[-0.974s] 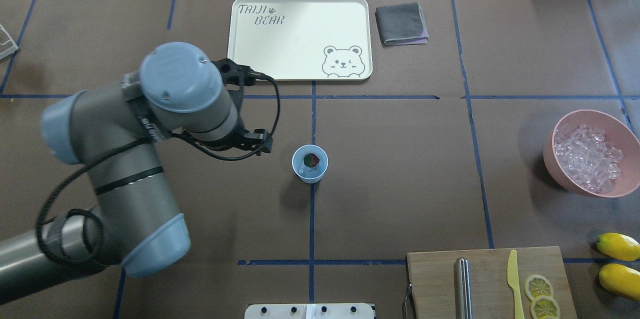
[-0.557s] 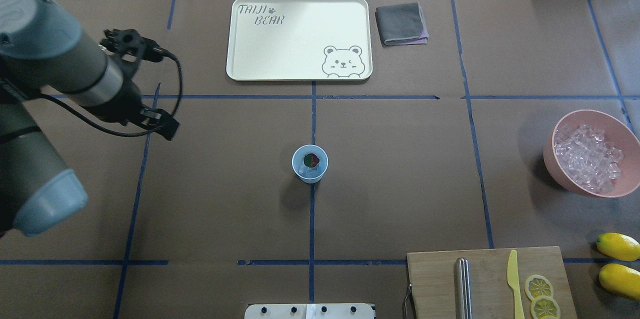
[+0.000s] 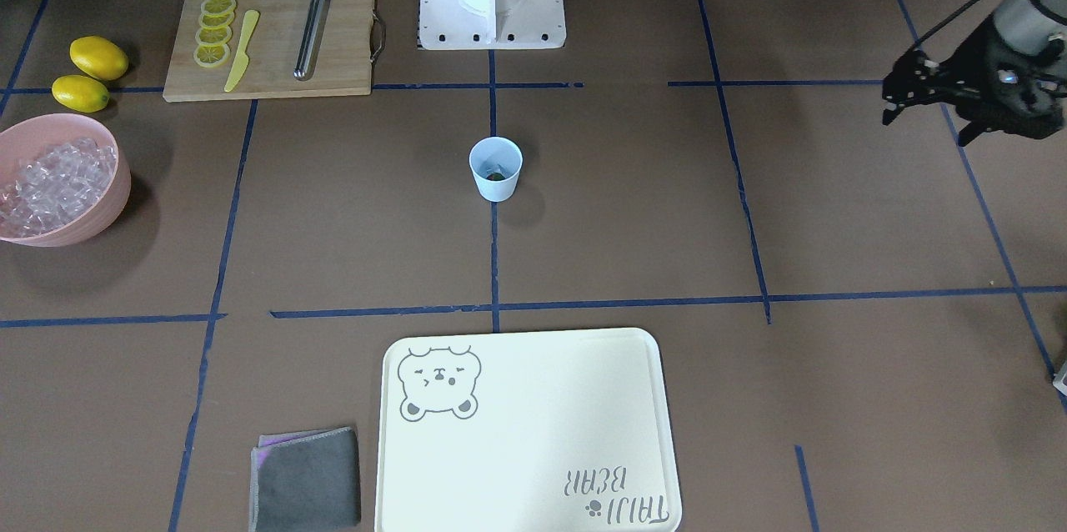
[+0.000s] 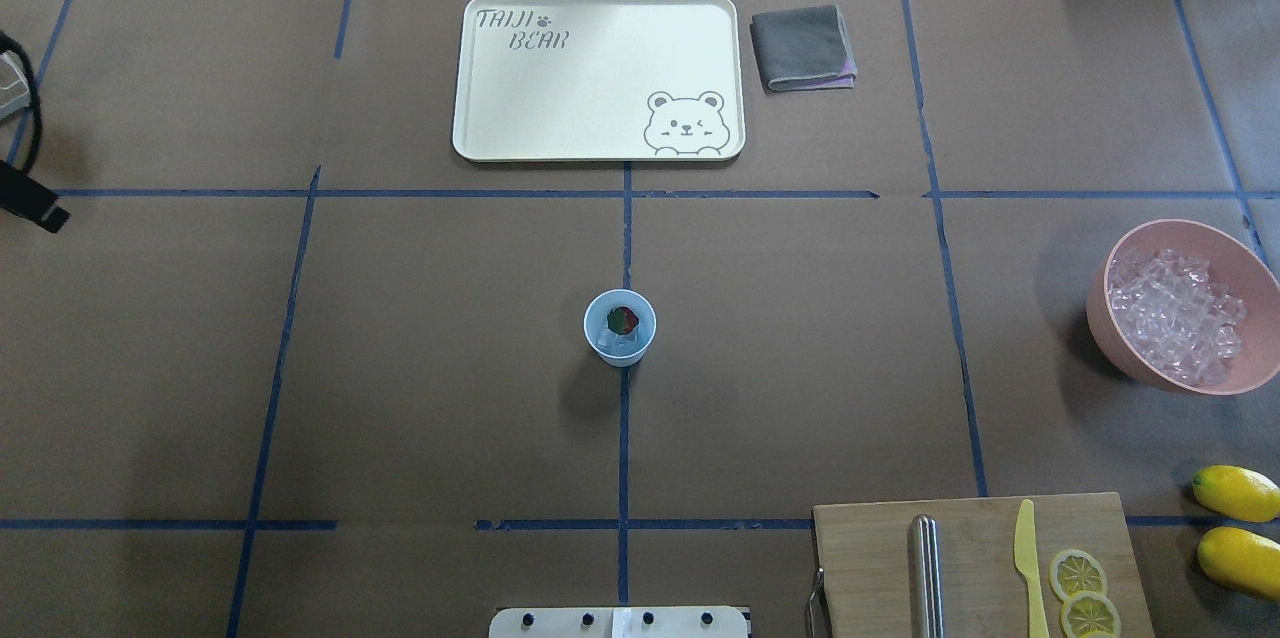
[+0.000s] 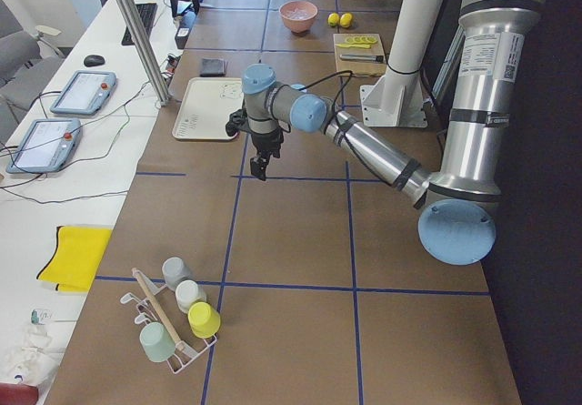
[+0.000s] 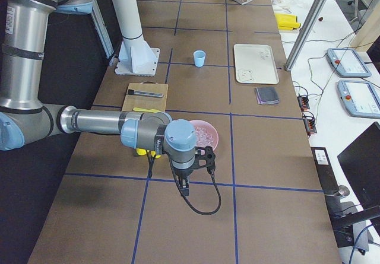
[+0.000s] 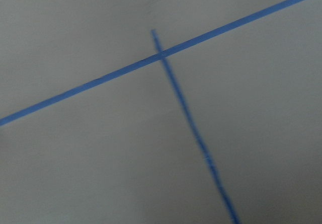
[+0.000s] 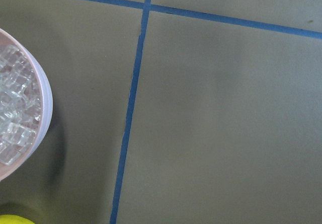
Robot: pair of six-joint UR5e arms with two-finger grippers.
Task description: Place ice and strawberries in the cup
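The pale-blue cup (image 4: 620, 352) stands upright at the table's centre on a blue tape line, and also shows in the front view (image 3: 496, 178) and the right side view (image 6: 199, 57). In it lie a dark-red strawberry (image 4: 623, 319) and a few ice cubes (image 4: 620, 345). More ice (image 4: 1175, 318) fills the pink bowl (image 4: 1130, 358) at the right. My left gripper (image 3: 896, 98) hangs far to the cup's left, above bare table; it is open. My right gripper (image 6: 184, 187) hangs beside the pink bowl; it is open.
A cream bear tray (image 4: 600, 78) and a folded grey cloth (image 4: 803, 48) lie at the far side. A cutting board (image 4: 870, 558) holds a metal rod, a yellow knife and lemon slices. Two lemons (image 4: 1235, 493) lie beside it. A cup rack (image 5: 177, 318) stands at the left end.
My left arm has swung away from beside the cup to the left, almost out of the overhead view. The cup and its contents have not moved.
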